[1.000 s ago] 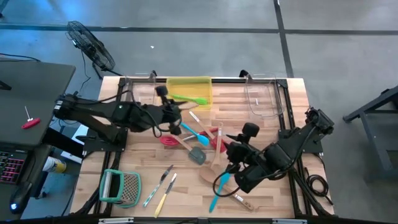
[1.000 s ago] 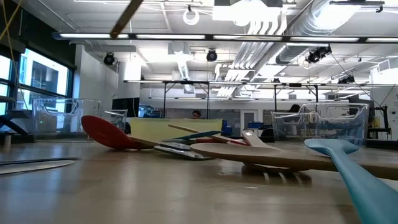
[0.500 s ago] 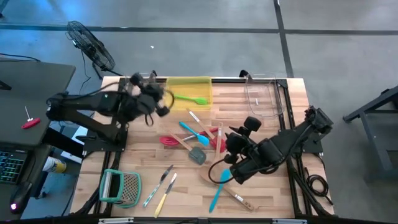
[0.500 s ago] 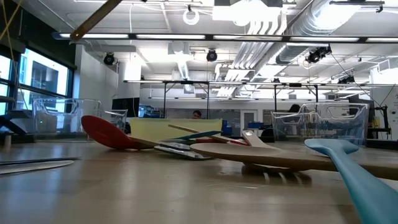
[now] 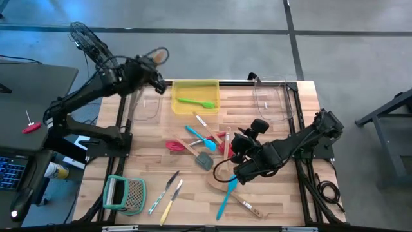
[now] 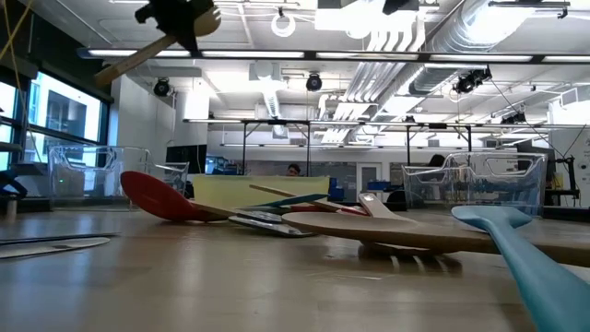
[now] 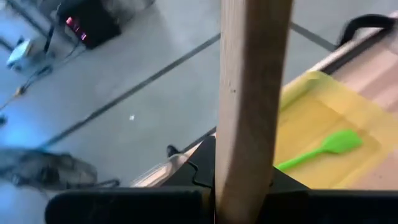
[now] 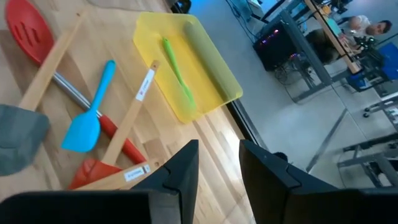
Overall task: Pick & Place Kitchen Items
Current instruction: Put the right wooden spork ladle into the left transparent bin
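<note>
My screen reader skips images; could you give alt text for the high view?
The left pincer holds a wooden utensil above the table's back-left corner, near the yellow tray; the right pincer hovers over scattered utensils.

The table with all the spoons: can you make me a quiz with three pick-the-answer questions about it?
1. Where is the green spatula?
A. in the yellow bin
B. on the floor
C. in the right gripper

2. What colour is the slotted spoon in the pile?
A. purple
B. red
C. white

3. What is the left gripper doing?
A. hanging open
B. lying on the table
C. shut on a wooden spoon

Answers: 1 A, it lies inside the bin at the table's far edge. 2 B, its head shows red in the high view. 3 C, the left wrist view shows the fingers clamped on the wooden handle.
</note>
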`<state>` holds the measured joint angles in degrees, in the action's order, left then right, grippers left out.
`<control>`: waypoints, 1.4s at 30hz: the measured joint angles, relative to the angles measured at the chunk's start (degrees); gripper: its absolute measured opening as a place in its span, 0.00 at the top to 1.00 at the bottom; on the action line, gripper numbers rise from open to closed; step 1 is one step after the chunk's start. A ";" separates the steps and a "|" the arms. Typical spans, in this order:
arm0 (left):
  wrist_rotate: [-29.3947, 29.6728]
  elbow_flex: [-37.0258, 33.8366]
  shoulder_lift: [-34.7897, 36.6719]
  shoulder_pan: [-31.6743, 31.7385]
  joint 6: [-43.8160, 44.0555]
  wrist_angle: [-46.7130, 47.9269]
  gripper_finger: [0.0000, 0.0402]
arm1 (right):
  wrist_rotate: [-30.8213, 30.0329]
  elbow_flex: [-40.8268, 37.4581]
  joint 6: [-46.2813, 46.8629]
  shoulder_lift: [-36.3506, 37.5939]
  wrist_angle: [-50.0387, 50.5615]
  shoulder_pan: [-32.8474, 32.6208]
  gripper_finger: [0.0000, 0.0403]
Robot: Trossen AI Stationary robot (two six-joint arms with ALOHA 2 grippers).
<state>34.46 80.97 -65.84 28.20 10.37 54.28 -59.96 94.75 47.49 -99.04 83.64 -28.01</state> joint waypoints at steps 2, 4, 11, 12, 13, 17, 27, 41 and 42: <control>-2.44 0.00 0.00 4.15 -0.01 0.20 0.96 | 0.08 -0.98 0.73 0.00 -0.01 0.00 0.74; -6.37 0.00 0.00 9.01 -0.02 0.34 0.96 | 0.35 -1.85 1.30 0.00 0.02 -0.03 0.74; -17.37 -2.63 -0.44 21.93 0.37 1.52 0.96 | 0.53 -4.23 3.20 0.00 0.06 -1.28 0.74; -17.69 -3.90 -0.44 22.66 0.49 1.12 0.96 | 0.51 -4.39 3.68 0.00 0.02 -1.50 0.74; -18.60 -5.19 -0.44 23.14 0.76 0.47 0.96 | 0.51 -4.64 3.91 0.00 0.02 -1.73 0.74; -22.39 -10.85 -0.48 24.34 1.88 -2.29 0.96 | 0.48 -4.93 3.98 0.00 0.00 -2.98 0.74; -22.11 -20.03 -0.33 24.32 1.89 -10.70 0.96 | 0.39 -4.90 7.63 0.00 2.00 -5.39 0.74; -17.01 -25.71 -0.33 24.32 -2.66 -18.38 0.96 | 0.08 -4.84 9.72 0.00 3.43 -6.23 0.74; -16.84 -25.85 -0.33 24.32 -3.07 -19.04 0.96 | 0.08 -4.84 9.72 0.00 3.43 -6.23 0.74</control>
<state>17.62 55.12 -66.17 52.51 7.30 35.24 -59.88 89.91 57.21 -99.04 87.07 -34.24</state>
